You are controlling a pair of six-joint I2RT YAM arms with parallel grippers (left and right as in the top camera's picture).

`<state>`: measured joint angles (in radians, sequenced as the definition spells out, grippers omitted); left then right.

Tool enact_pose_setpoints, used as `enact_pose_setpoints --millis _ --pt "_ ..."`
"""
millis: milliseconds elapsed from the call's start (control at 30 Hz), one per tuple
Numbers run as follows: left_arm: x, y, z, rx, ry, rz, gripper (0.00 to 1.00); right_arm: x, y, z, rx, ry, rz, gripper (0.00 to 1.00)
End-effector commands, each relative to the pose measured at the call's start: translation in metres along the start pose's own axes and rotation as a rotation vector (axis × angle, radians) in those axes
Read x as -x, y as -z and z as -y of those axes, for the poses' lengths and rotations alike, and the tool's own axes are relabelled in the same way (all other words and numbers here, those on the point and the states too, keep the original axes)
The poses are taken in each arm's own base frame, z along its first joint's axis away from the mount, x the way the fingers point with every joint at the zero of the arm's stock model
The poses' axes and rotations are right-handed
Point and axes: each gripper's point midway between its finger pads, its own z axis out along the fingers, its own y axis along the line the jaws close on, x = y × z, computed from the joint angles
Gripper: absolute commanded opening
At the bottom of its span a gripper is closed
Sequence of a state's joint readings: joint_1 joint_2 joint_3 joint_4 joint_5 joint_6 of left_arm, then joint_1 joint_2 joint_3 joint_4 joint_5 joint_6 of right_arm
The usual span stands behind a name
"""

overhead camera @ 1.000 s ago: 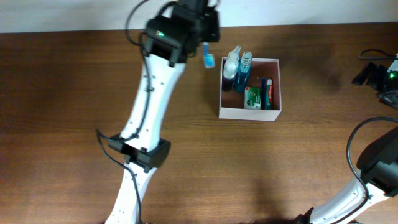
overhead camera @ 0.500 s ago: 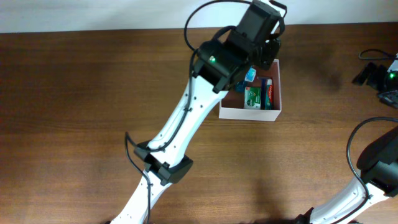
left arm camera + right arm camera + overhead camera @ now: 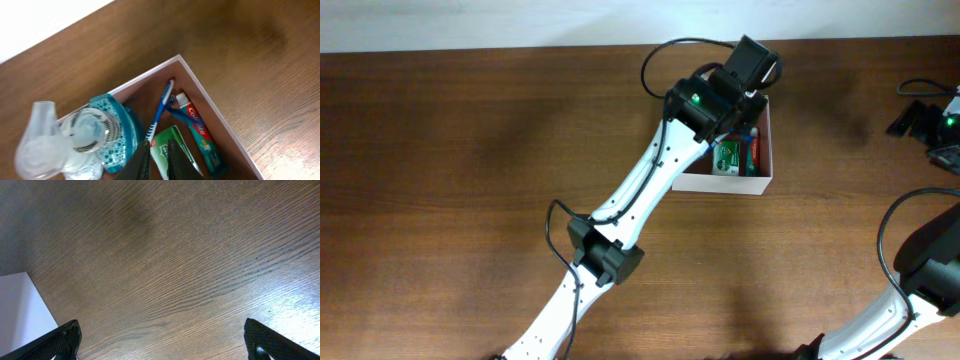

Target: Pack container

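Observation:
The container is a square white box with a reddish-brown inside, at the table's back right; it also shows in the left wrist view. My left gripper reaches into it from above. Its fingers have just let go of the lower end of a blue-and-white toothbrush, which slants up toward the box's far corner. In the box are a green packet, a toothpaste tube, a blue bottle and a clear spray bottle. My right gripper is open over bare wood.
The left arm crosses the table's middle toward the box. The right arm's base is at the lower right. Dark cables and gear lie at the right edge. A white object shows at the right wrist view's left edge.
My left gripper has carried the toothbrush rightward from beside the box's left side to over and down into the box. The right arm has not moved.

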<state>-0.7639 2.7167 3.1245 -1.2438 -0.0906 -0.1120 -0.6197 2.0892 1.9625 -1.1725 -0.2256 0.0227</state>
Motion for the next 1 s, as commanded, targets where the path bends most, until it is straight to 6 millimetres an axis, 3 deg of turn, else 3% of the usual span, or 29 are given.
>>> enact_pose_setpoints --millis 0,200,400,500,600,633,667,800,967 --pt "-0.007 -0.009 0.005 0.000 -0.024 -0.017 0.16 0.004 0.004 0.000 -0.002 0.004 0.016 0.99" --pt "0.003 0.000 0.005 -0.003 -0.021 0.016 0.49 0.004 0.004 0.000 -0.002 0.004 0.016 0.99" --pt "0.034 0.062 0.002 -0.011 -0.012 0.103 0.79 0.004 0.004 0.000 -0.002 0.004 0.016 0.99" --pt "0.044 0.104 -0.007 0.004 -0.003 0.136 0.84 0.004 0.004 0.001 -0.003 0.004 0.016 0.99" --pt "0.044 0.160 -0.037 0.105 0.014 0.147 0.86 0.004 0.004 0.000 -0.002 0.004 0.016 0.99" --pt "0.042 0.176 -0.048 0.147 0.020 0.147 0.87 0.004 0.004 0.000 -0.002 0.004 0.016 0.99" --pt "0.036 0.209 -0.071 0.237 0.034 0.142 0.99 0.004 0.004 0.000 -0.002 0.004 0.016 0.99" --pt "0.011 0.274 -0.106 0.319 0.071 0.109 0.99 0.004 0.004 0.000 -0.002 0.004 0.016 0.99" --pt "0.015 0.338 -0.104 0.228 0.111 0.226 0.99 0.004 0.004 0.000 -0.002 0.004 0.016 0.99"
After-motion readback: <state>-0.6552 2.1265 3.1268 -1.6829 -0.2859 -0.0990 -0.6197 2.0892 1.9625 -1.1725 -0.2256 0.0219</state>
